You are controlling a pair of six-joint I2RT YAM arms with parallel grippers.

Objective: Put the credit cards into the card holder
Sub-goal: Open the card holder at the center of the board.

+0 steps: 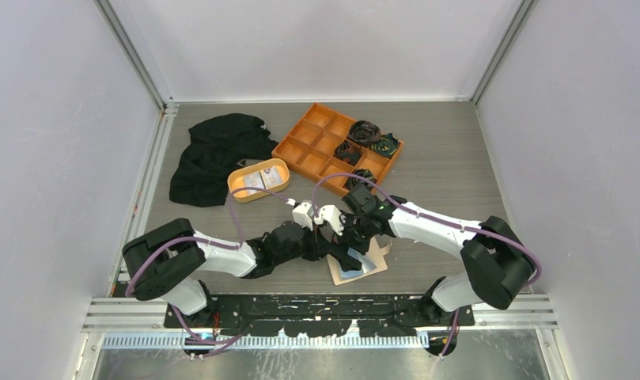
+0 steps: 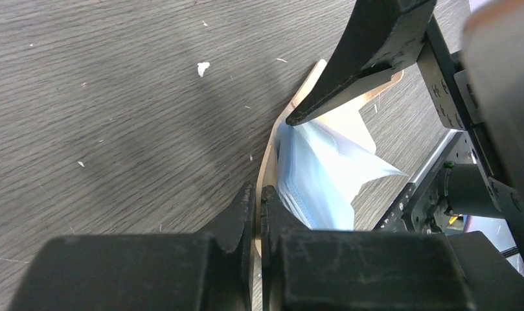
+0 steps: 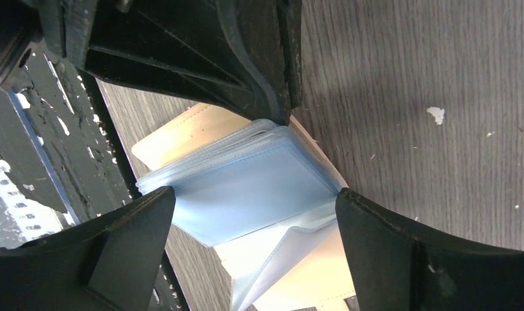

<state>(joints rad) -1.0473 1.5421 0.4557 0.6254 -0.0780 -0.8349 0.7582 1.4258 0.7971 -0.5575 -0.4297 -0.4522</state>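
Note:
The card holder (image 1: 362, 269) lies open on the table just in front of the arm bases, a beige cover with pale blue plastic sleeves (image 3: 246, 188) fanned up from it. My left gripper (image 2: 259, 194) is shut on the edge of the beige cover (image 2: 267, 165). My right gripper (image 3: 256, 201) is open, and its two fingers straddle the sleeves from above, one at each side edge. In the top view both grippers meet over the holder, the left gripper (image 1: 326, 247) beside the right gripper (image 1: 357, 240). Credit cards (image 1: 261, 178), white with print, lie in the oval orange dish.
The oval orange dish (image 1: 239, 190) sits behind the left arm. A large orange divided tray (image 1: 304, 141) with coiled cables stands at the back centre. A black cloth (image 1: 213, 154) is heaped at the back left. White crumbs dot the wood-grain table (image 2: 116, 97).

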